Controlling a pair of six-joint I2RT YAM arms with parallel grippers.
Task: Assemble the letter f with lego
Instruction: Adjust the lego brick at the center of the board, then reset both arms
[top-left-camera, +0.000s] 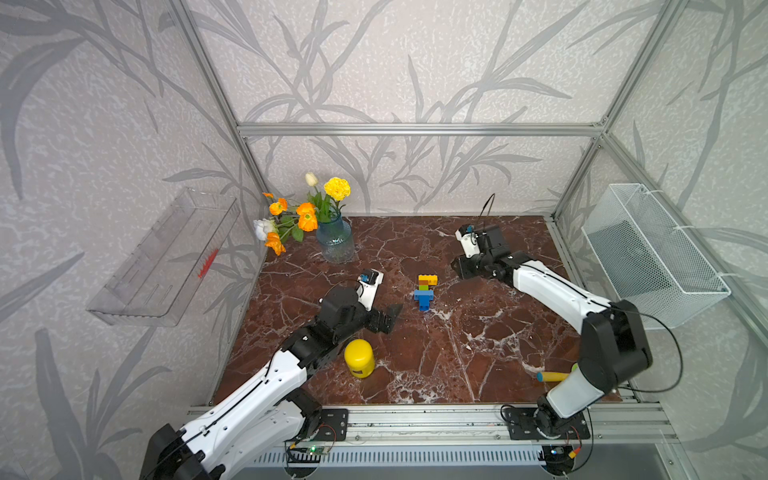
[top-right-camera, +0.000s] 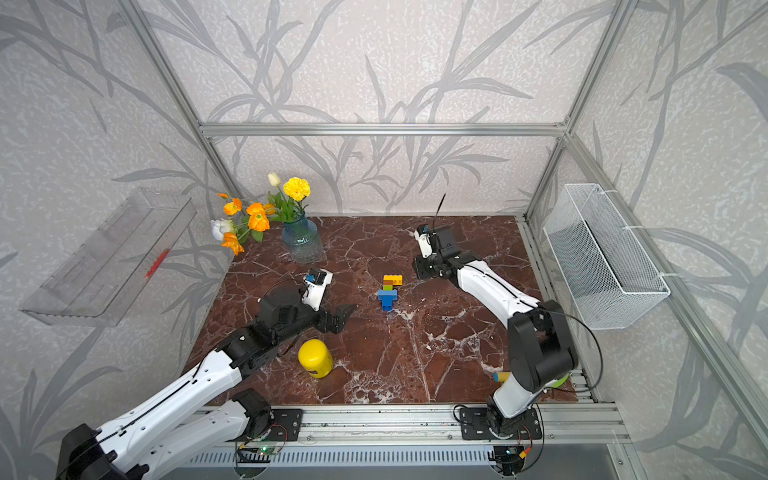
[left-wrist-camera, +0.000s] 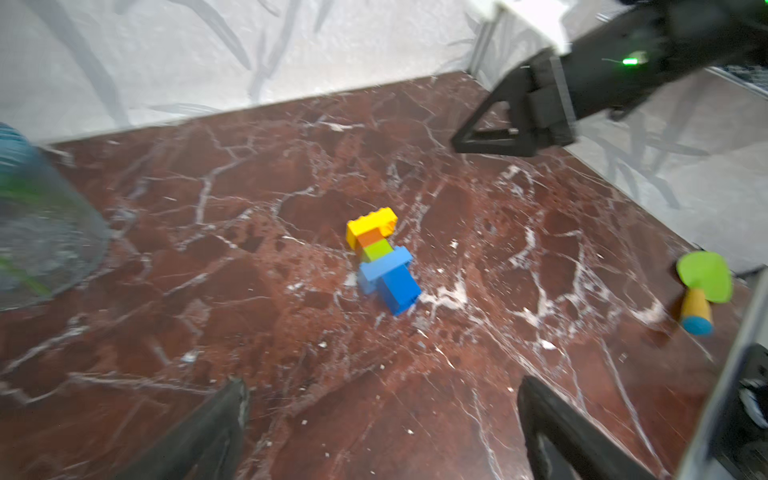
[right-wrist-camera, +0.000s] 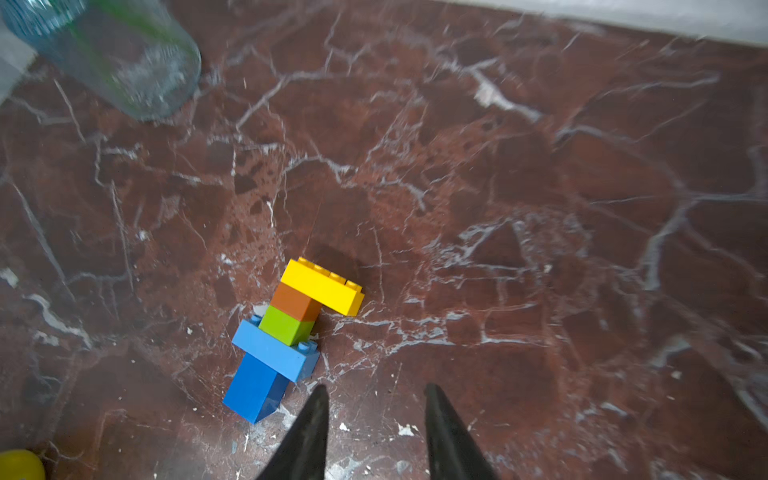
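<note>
The letter f (top-left-camera: 424, 291) (top-right-camera: 388, 291) lies flat on the marble table as one joined lego stack. In the right wrist view a yellow bar (right-wrist-camera: 320, 286) is at one end. After it come an orange brick (right-wrist-camera: 295, 301), a green brick (right-wrist-camera: 286, 326), a light-blue bar (right-wrist-camera: 274, 351) and a dark-blue foot (right-wrist-camera: 251, 390). My left gripper (top-left-camera: 390, 318) (left-wrist-camera: 382, 386) hangs to the left of the stack, open wide and holding nothing. My right gripper (top-left-camera: 457, 266) (right-wrist-camera: 375, 388) is to the stack's right and further back, jaws apart with only bare table between them.
A blue glass vase of flowers (top-left-camera: 334, 241) stands at the back left. A yellow cylinder (top-left-camera: 359, 357) sits near the left arm. A green leaf-shaped tool with a yellow handle (left-wrist-camera: 702, 282) lies front right. A wire basket (top-left-camera: 652, 253) hangs on the right wall.
</note>
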